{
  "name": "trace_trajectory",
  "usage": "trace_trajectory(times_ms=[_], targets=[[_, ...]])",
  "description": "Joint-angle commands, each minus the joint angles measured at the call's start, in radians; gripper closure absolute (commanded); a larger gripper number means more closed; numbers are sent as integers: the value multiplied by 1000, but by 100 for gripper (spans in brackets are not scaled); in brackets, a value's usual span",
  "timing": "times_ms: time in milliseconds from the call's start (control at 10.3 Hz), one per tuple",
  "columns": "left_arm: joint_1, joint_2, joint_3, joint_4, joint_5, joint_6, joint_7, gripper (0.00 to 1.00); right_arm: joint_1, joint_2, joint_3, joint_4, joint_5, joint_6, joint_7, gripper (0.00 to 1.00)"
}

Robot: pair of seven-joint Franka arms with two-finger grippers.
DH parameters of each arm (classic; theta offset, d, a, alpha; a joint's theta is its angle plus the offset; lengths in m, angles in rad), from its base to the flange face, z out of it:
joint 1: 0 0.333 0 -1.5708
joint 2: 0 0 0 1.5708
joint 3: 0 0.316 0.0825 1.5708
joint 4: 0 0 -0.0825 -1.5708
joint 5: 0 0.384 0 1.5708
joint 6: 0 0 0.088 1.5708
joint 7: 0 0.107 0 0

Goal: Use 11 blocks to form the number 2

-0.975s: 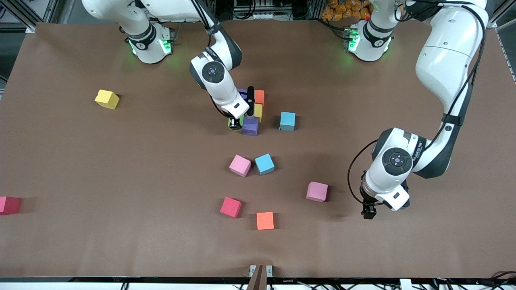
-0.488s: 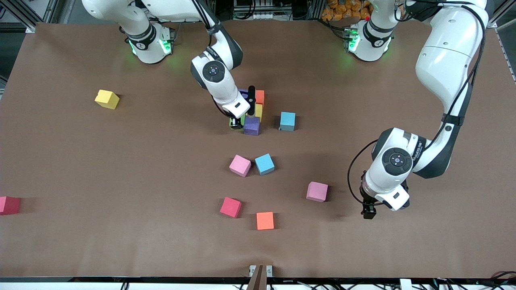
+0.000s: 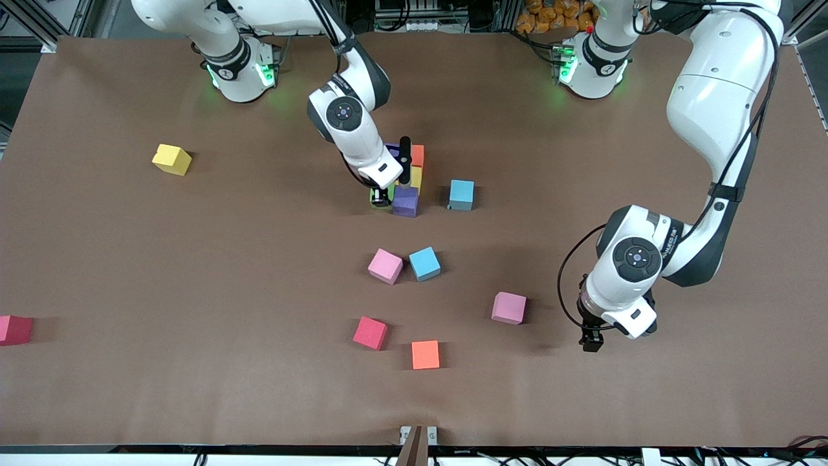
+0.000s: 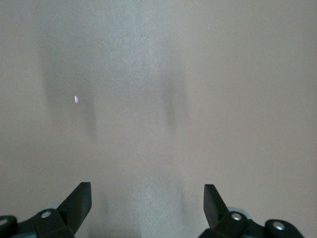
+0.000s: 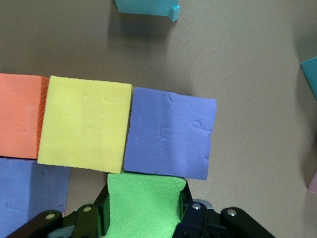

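Note:
My right gripper [image 3: 381, 196] [image 5: 143, 198] is shut on a green block [image 5: 143, 206] [image 3: 374, 195]. The green block's edge meets a purple block [image 5: 168, 134] [image 3: 405, 202] and the corner of a yellow block [image 5: 84, 121] [image 3: 414, 178]. An orange block [image 5: 20, 116] [image 3: 417, 155] continues that row, and a second purple block [image 5: 29, 193] [image 3: 390, 150] lies beside it. A blue block [image 3: 462, 194] sits apart, toward the left arm's end. My left gripper [image 3: 590, 343] [image 4: 147, 198] hangs open over bare table, holding nothing.
Loose blocks lie nearer the front camera: a pink one [image 3: 385, 266] close beside a blue one [image 3: 424, 263], another pink [image 3: 509, 307], a red [image 3: 370, 332] and an orange [image 3: 425, 355]. A yellow block [image 3: 171, 159] and a dark pink block [image 3: 14, 329] sit toward the right arm's end.
My right gripper has edged the green block slightly toward the purple block and the row. The left arm has not moved.

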Motion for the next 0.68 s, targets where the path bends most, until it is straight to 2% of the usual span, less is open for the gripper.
trace_trajectory(times_ms=[0,195,293,390,488,585], targets=[[-6,-9,6,-11,-2,4,-16,0,13,6,1,-2,21,15,2,100],[-8,-9,4,-11,-2,5,-16,0,19,11,1,-2,21,23,2,98],[-8,-9,4,-11,-2,5,-16,0,20,12,1,-2,21,26,2,84],[-8,-9,4,-11,-2,4,-16,0,20,15,1,-2,21,26,2,82],[-8,-9,4,-11,-2,4,-16,0,20,17,1,0,21,26,-1,73],[-8,-9,6,-11,-2,5,-16,0,20,17,1,0,21,26,-1,71]])
